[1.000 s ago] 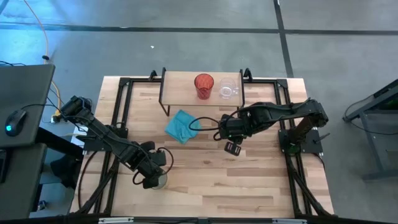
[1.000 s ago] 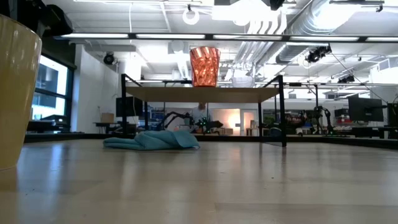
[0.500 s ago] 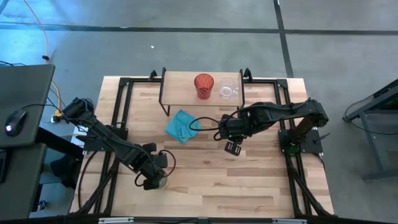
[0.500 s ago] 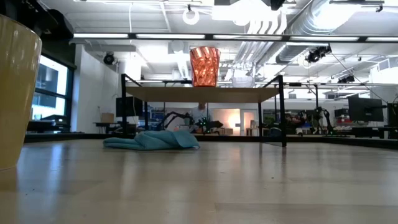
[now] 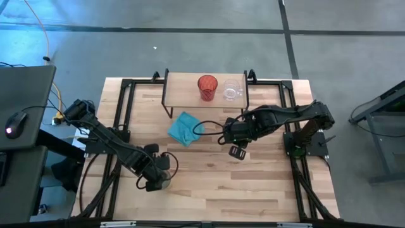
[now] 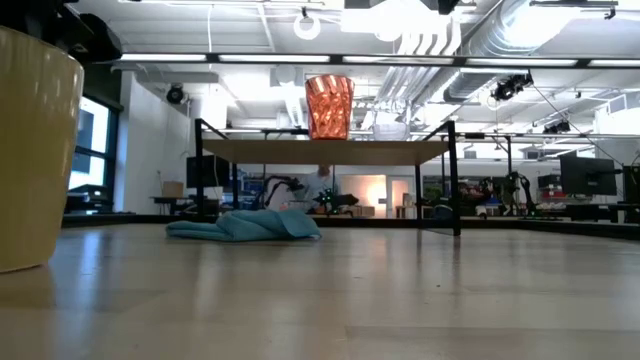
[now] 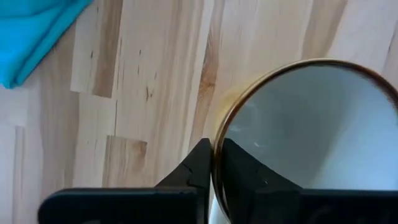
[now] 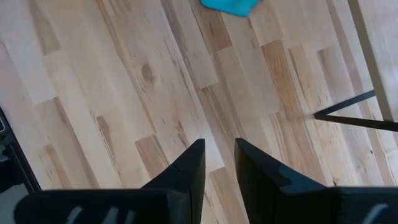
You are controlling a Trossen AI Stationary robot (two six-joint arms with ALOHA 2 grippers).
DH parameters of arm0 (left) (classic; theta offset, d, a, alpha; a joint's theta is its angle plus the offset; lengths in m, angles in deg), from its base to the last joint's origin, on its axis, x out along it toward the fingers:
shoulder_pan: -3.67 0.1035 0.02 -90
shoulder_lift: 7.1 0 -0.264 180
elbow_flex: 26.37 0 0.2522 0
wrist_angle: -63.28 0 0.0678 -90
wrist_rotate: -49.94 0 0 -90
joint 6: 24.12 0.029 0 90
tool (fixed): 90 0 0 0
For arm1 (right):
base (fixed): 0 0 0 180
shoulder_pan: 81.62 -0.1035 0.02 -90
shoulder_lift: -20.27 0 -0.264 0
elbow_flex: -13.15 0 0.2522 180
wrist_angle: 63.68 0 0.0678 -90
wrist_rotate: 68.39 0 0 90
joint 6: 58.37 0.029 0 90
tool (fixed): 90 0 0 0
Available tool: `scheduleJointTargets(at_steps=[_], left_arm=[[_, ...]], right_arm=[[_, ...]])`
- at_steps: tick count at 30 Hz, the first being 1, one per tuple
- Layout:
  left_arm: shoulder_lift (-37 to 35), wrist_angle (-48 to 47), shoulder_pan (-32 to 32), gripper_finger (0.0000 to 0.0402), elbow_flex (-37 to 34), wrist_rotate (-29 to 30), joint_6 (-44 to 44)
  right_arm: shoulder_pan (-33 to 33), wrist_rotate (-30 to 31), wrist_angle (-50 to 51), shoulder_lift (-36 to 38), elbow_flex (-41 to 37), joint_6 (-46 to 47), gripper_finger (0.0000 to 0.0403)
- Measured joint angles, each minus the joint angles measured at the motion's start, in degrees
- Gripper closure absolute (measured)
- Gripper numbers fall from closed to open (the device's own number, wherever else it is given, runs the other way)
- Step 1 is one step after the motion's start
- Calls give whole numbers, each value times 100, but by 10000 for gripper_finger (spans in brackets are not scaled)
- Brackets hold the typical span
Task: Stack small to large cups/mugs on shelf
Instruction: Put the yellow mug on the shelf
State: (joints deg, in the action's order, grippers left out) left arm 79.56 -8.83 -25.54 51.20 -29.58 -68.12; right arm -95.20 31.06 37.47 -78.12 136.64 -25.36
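Left wrist view: I see my left hand (image 7: 212,163) pinching the rim of the cream-yellow mug (image 7: 311,137), one finger inside and one outside; its interior is glossy white, round, with a thin golden lip. High view puts that mug (image 5: 162,183) near the worktop's (image 5: 209,183) front-left area. Low view shows its smooth, opaque yellow wall (image 6: 35,150). Red tumbler (image 5: 207,85), faceted and translucent, stands on the light-wood shelf (image 5: 183,88) at the worktop's back edge, with the clear glass cup (image 5: 231,90) just beside it. Teal cloth (image 5: 184,128) lies crumpled in front of the shelf. Right hand (image 5: 237,152) hovers mid-worktop, its fingers (image 8: 186,168) slightly apart and holding nothing.
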Motion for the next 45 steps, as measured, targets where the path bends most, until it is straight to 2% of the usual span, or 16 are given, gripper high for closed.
scheduleJointTargets(at_steps=[6,15,24,35,45], left_arm=[[-16,-256,237,396,186,35,232],[-96,-414,943,399,720,-27,816],[-145,-756,1904,399,1576,-214,1528],[-149,-1295,3213,399,2593,-198,2628],[-121,-1518,4381,400,3098,-236,3441]], right_arm=[[0,0,7,0,0,17,324],[-210,2,104,0,0,158,324],[-635,2,253,16,0,453,324],[-1117,8,-54,22,0,708,324],[-1355,7,-290,22,0,1059,324]])
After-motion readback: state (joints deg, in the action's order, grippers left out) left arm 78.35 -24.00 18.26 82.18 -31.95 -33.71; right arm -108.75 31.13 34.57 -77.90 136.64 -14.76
